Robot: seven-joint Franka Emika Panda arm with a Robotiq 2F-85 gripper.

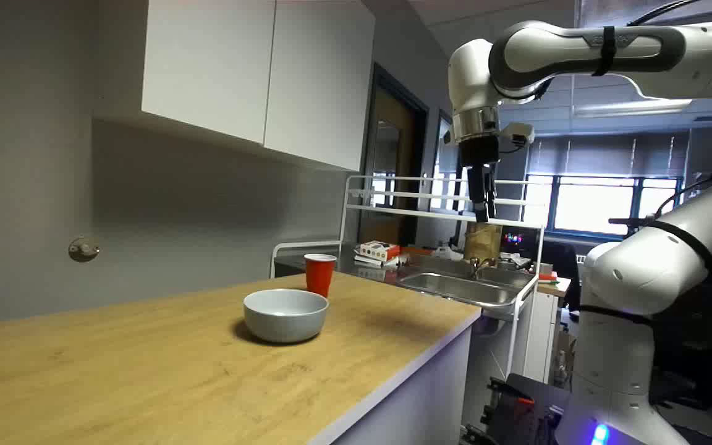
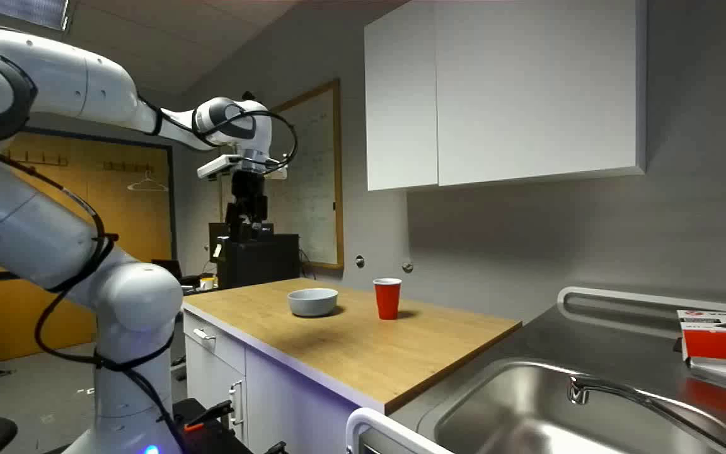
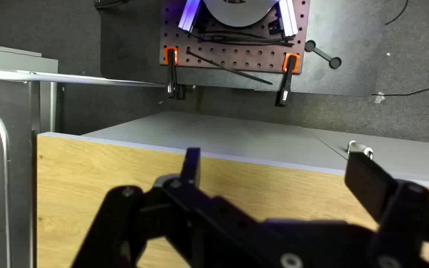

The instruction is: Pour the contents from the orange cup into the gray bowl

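Visibly, the claw (image 3: 277,169) hangs with fingers (image 3: 369,182) spread. On the tabletop (image 2: 363,359), orange cup (image 2: 387,301) and gray bowl (image 2: 312,304) stand apart; cup interior unverifiable.

White cabinets (image 2: 527,94) mounted above wooden desk (image 2: 363,356), sink (image 2: 495,413) set into counter (image 2: 621,343), red-white box (image 2: 719,345) placed nearby, whiteboard (image 2: 311,164) framed in brown

No legible text or labels.
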